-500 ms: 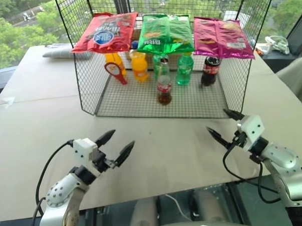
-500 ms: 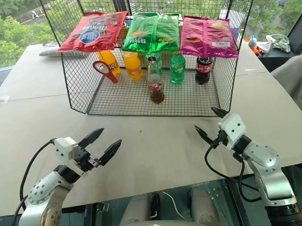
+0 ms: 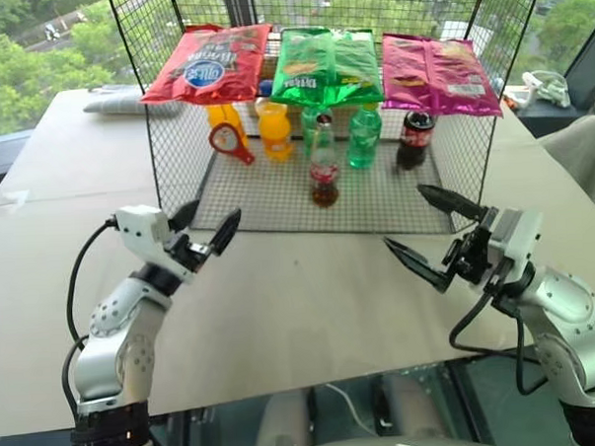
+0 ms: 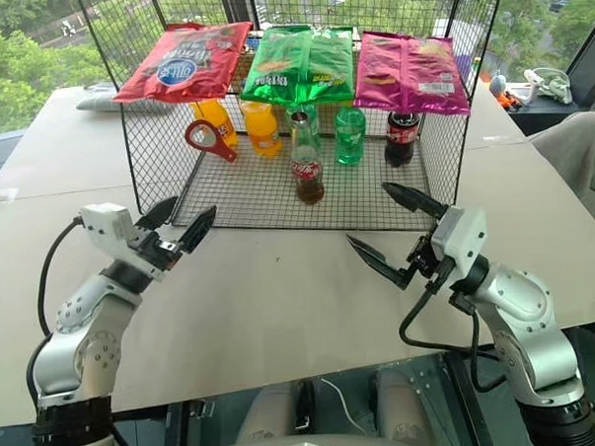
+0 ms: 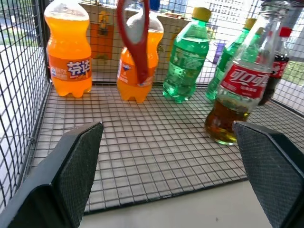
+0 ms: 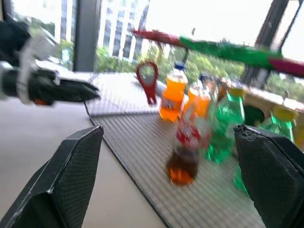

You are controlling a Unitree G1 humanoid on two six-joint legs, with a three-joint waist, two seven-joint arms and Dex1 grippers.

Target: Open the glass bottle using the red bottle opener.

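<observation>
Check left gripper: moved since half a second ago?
Yes. The left gripper has risen and gone forward, now close to the wire basket's front edge; jaws open, empty.

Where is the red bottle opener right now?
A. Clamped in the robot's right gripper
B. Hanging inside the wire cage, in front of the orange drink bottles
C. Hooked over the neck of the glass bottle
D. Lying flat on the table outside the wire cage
B: the red bottle opener hangs inside the wire cage, in front of the orange drink bottles, away from both open grippers.
</observation>
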